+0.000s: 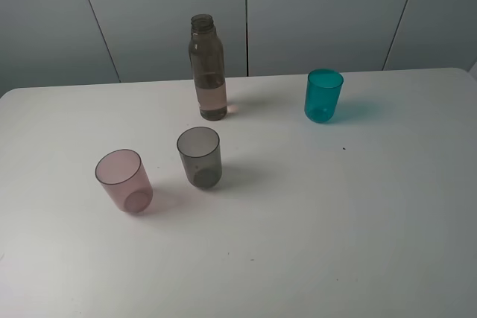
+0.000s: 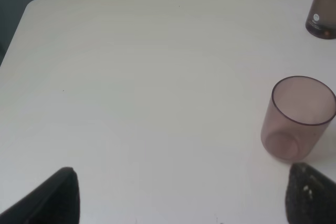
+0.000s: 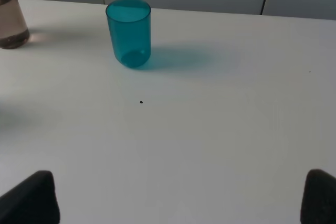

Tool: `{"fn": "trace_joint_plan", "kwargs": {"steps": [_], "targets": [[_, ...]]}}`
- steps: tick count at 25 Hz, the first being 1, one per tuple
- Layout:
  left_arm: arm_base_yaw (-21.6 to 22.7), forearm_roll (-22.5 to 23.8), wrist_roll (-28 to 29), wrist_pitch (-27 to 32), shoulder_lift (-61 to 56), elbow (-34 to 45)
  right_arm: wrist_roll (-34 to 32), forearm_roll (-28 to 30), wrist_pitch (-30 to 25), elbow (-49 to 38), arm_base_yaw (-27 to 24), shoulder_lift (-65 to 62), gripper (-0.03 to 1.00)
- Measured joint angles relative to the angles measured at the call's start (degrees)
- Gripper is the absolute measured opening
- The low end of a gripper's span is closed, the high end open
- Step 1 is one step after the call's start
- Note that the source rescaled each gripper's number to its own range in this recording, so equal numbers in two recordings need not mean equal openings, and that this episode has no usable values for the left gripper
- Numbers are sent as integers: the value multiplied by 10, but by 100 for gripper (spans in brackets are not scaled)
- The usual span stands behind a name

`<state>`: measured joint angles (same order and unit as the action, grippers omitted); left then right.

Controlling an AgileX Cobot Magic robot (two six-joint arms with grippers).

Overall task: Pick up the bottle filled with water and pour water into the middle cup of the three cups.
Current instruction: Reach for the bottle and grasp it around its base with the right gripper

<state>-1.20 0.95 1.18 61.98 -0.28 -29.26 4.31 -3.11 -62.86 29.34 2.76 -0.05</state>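
Now holds nothing in left gripper or right gripper, both spread wide. Shows tall slim smoky brown-grey plastic bottle upright toward white table's back, small smoky dark-grey translucent tumbler near, in front.

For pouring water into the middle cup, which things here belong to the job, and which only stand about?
Belong to the job:
bottle, holding water
smoky grey tumbler, the middle one

Only standing about:
pink tumbler
teal tumbler
small dark speck on the table
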Motion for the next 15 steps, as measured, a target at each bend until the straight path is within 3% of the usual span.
{"fn": "trace_joint_plan", "kwargs": {"steps": [15], "targets": [[0,0,0,0,0,0,0,0,0,0,0,0,100]]}}
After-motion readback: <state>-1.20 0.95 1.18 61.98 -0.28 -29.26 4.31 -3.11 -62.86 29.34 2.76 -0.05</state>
